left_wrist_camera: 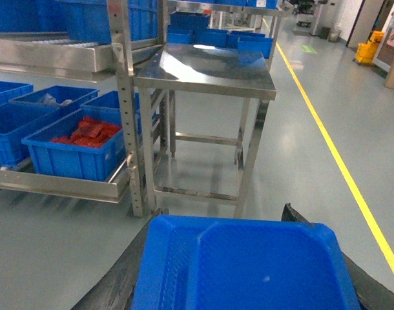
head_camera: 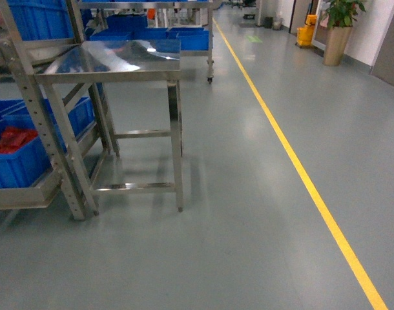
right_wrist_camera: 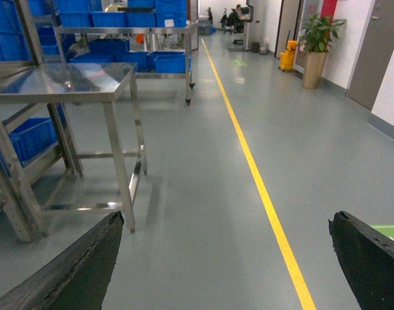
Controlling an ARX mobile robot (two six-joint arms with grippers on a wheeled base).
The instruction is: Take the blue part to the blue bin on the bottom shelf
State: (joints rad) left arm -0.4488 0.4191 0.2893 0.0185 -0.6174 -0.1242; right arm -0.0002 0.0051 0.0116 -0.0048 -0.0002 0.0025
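In the left wrist view my left gripper is shut on the blue part, a bright-blue plastic piece that fills the space between the two black fingers. Ahead and to the left is the bottom shelf, a low steel tier carrying several blue bins. The nearest blue bin holds red pieces; another blue bin stands to its left. The head view shows that shelf at the far left. My right gripper hangs open over bare floor. Neither gripper shows in the head view.
A stainless-steel table stands right of the rack, also seen as the table in the left wrist view. A yellow floor line runs down the aisle. A potted plant and a yellow mop bucket stand far back right.
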